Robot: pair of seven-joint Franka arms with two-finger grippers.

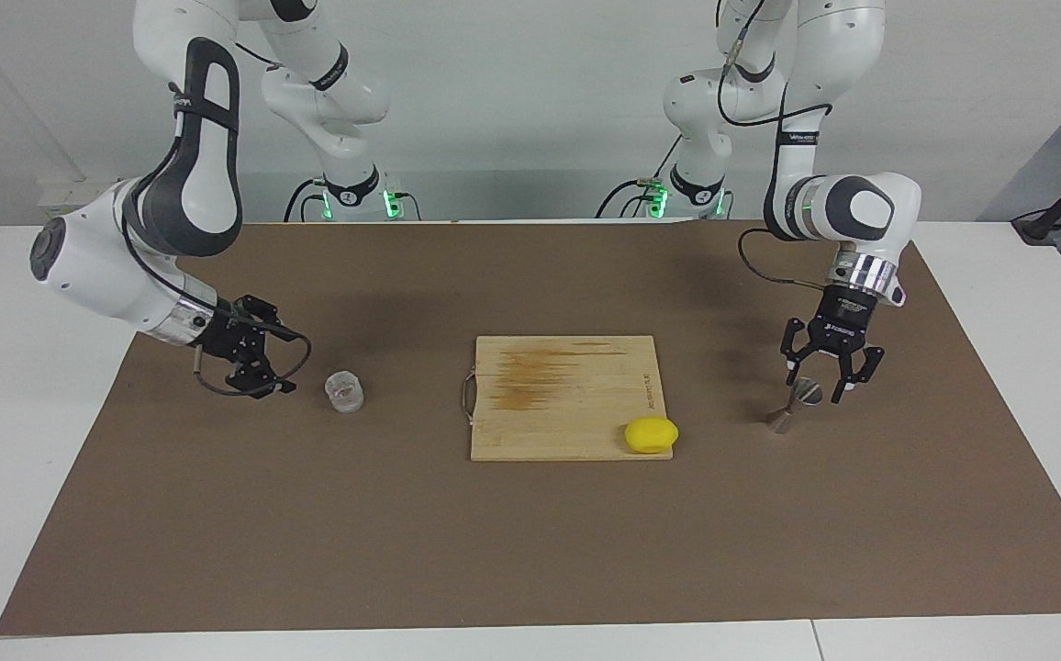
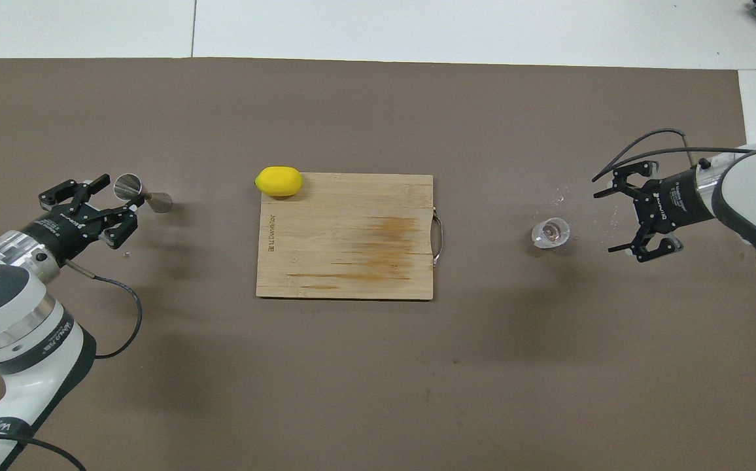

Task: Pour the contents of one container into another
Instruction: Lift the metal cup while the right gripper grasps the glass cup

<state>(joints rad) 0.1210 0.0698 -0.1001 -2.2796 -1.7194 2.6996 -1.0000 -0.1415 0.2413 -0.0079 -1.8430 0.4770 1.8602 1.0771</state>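
We risk tipping the jigger (image 1: 795,405): left hand (image 1: 820,378) half-open around its rim. Right hand (image 1: 266,360) wide open, empty, at cup's (image 1: 344,390) 9 o'clock.

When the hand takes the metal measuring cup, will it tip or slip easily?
Probably yes. The measuring cup stands tilted on a small base with a narrow waist, so a light sideways push may topple it. Its polished metal looks slippery. The left hand should close squarely.

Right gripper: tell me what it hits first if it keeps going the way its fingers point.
The right gripper is open, low over the mat and aimed mostly down, slightly toward the glass cup. Going straight on, it would likely meet the mat first, just short of the cup.
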